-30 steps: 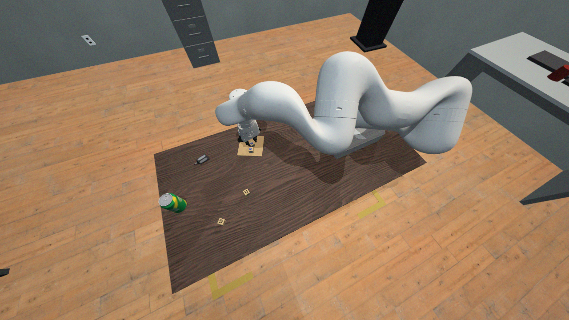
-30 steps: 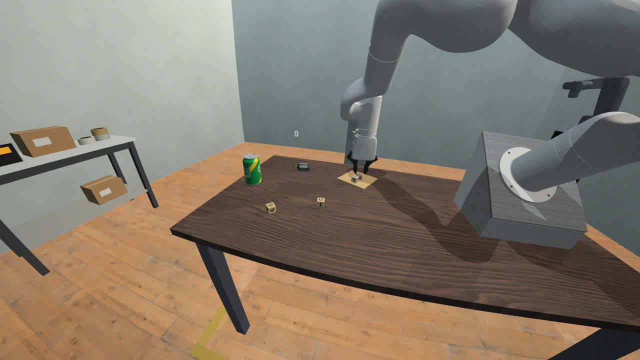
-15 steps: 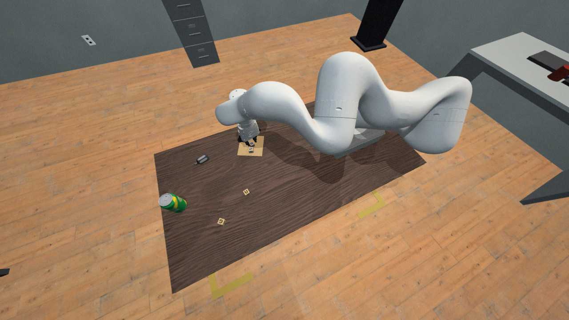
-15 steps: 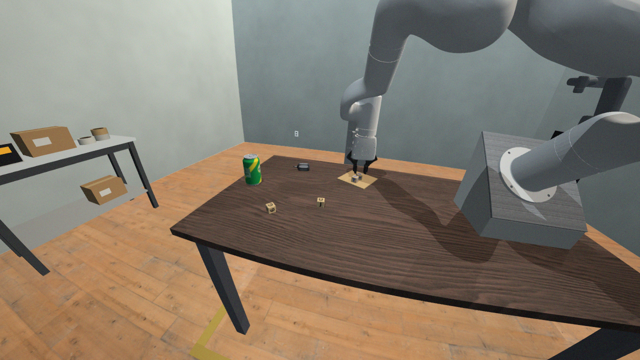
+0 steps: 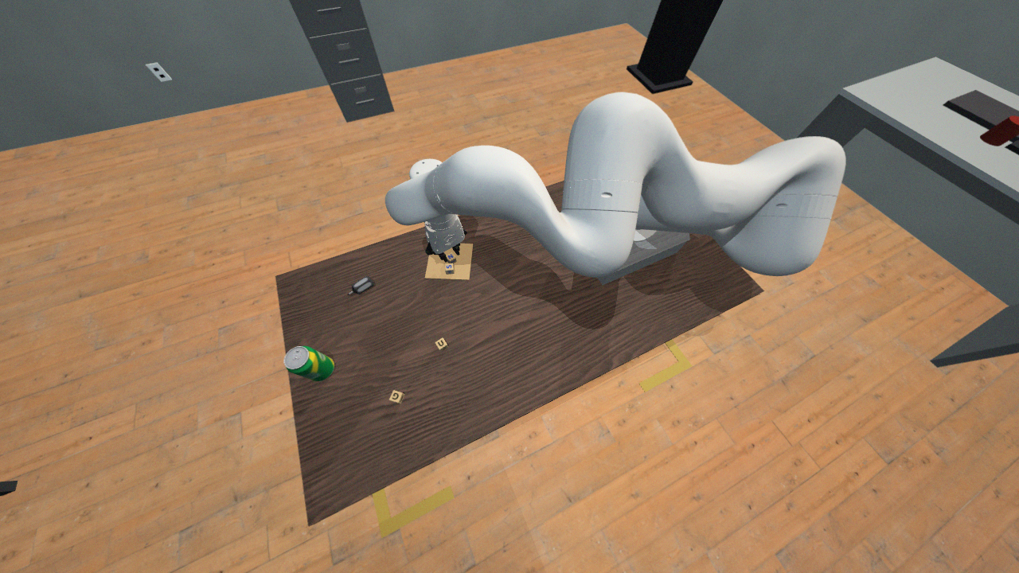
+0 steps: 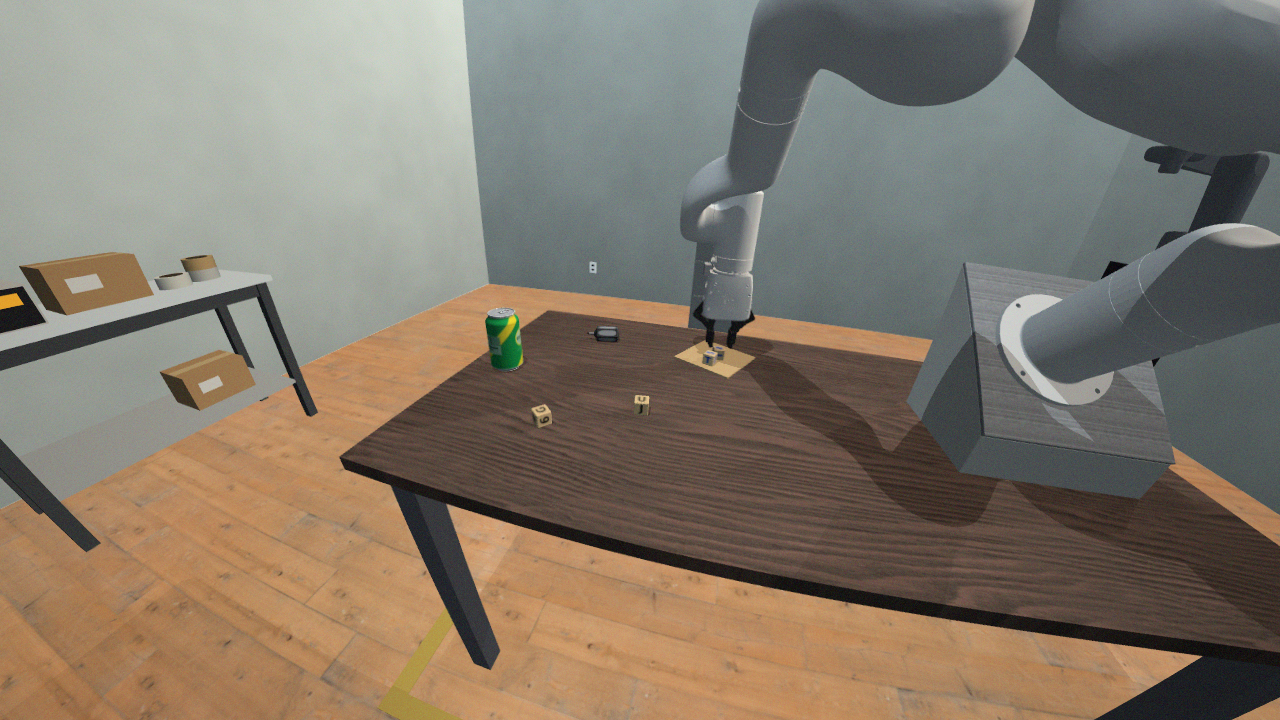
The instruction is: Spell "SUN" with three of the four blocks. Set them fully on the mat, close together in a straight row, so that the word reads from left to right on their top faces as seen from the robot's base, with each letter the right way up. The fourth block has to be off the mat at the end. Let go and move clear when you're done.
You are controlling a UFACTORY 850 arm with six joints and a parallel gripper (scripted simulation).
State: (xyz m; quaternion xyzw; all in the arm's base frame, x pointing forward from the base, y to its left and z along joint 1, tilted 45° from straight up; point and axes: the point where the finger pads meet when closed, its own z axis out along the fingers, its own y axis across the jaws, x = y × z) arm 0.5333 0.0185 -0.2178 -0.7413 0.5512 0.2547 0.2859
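Observation:
A small tan mat (image 5: 443, 263) lies on the dark table; it also shows in the exterior view (image 6: 714, 360). Two letter blocks sit on it, close together. The nearer one reads S (image 5: 448, 268) (image 6: 708, 358). The other block (image 5: 450, 257) (image 6: 719, 351) sits right under my gripper, and its letter is too small to read. My gripper (image 5: 447, 253) (image 6: 720, 341) points straight down over that block, partly open, with a fingertip on either side of it. The U block (image 5: 441, 344) (image 6: 640, 404) and the G block (image 5: 396, 395) (image 6: 540, 415) lie off the mat on the table.
A green can (image 5: 310, 363) (image 6: 503, 340) stands near the table's far corner. A small dark object (image 5: 361, 286) (image 6: 606, 334) lies beside the mat. The robot's grey base block (image 6: 1038, 394) fills the other end. A shelf with boxes (image 6: 85, 282) stands off the table.

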